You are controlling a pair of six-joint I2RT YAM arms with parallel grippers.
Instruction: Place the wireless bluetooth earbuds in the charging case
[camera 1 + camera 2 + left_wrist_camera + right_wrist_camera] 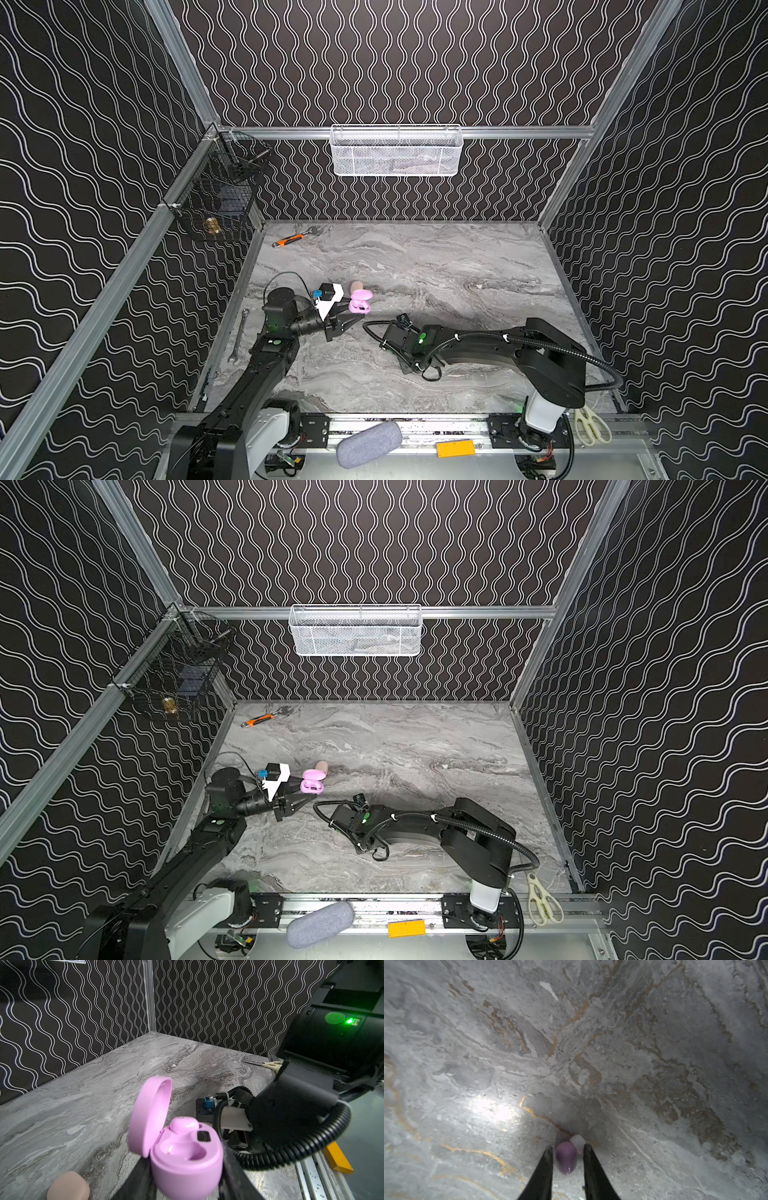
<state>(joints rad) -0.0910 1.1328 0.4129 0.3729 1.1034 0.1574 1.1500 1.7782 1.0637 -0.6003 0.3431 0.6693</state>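
- The left tool (185, 1169) is clenched on the body of the pink case (187, 1159), one black finger on each side. The case is over the left of the surface (457, 270), about midway between near and far.
- The case's lid (150, 1113) stands open, hinged up.
- A seated bud (184, 1126), lilac, fills one socket of the case. The other socket (180, 1150) is bare.
- The case is held well above the surface.
- A tan case (356, 286), closed, lies just beyond the pink one on the far side.
- The right tool (568, 1146) points down at the surface right of the pink case and nearer, hidden under its own arm in both top views.
- Its jaws are closing and narrowly apart, one on each side of a loose lilac bud (566, 1157) lying on the surface. A thin gap shows on each side, though the picture is blurred.
- A white ear tip sits on the lilac bud, just past the fingertips.
- An adjustable wrench (291, 240) lies in the far left corner and scissors (590, 424) at the near right edge.
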